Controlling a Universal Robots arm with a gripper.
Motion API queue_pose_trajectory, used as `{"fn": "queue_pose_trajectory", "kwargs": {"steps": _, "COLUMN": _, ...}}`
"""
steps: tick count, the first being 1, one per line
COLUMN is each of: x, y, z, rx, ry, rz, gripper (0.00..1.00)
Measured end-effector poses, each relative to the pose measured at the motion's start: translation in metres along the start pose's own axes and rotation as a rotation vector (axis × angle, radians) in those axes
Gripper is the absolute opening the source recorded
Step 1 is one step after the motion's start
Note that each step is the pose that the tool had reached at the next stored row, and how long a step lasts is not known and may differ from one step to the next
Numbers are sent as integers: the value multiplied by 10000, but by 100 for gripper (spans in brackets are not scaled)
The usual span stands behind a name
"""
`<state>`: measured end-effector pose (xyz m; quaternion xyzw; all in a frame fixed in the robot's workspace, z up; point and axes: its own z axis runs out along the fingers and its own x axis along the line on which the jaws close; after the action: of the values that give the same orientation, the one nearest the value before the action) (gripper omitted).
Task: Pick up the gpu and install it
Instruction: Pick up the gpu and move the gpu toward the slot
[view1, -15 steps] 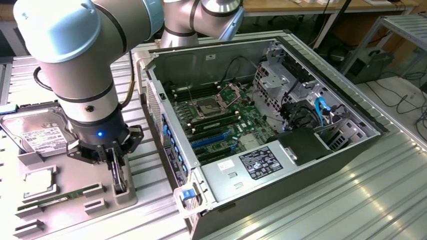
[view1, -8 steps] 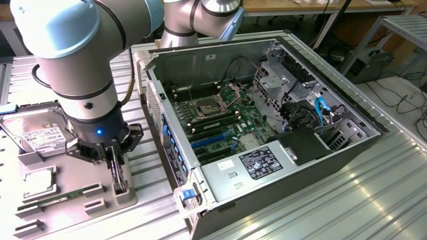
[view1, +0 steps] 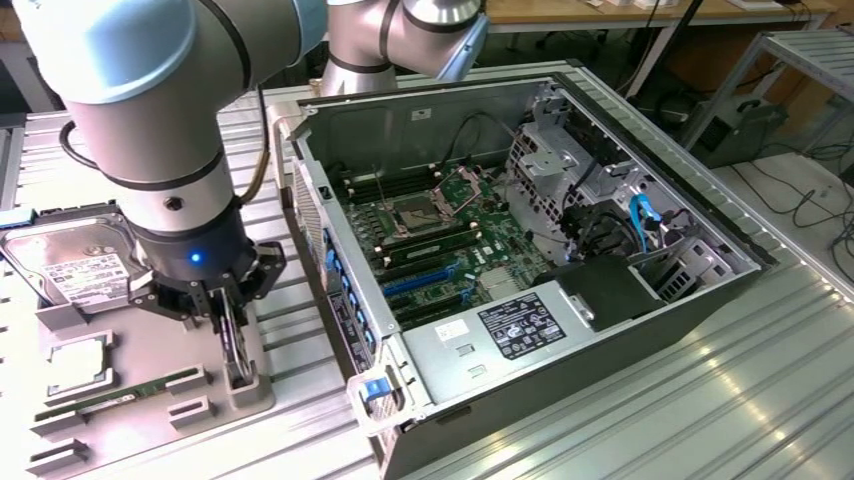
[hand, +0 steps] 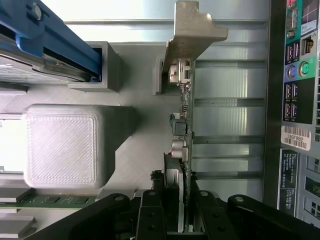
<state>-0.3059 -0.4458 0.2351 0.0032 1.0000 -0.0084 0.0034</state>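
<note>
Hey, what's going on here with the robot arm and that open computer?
The arm's hand is down over the gpu, which stands on edge on the tray at the exterior view's left. It has not been lifted out or installed yet. The open case lies beside the tray with its motherboard exposed. A hard drive and a RAM stick sit on the same tray.

The gripper (view1: 230, 328) sits low over the gpu (view1: 238, 358), standing on edge in a grey tray (view1: 147, 350) at the exterior view's left of the open computer case (view1: 694, 300).
</note>
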Motion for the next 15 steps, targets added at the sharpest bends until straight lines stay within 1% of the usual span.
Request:
{"fn": "queue_pose_trajectory", "kwargs": {"steps": 5, "x": -1, "y": -1, "z": -82, "rx": -1, "ry": 0, "rz": 1, "gripper": 28}}
{"fn": "queue_pose_trajectory", "kwargs": {"steps": 15, "x": -1, "y": -4, "z": -207, "rx": 0, "ry": 0, "rz": 0, "gripper": 28}}
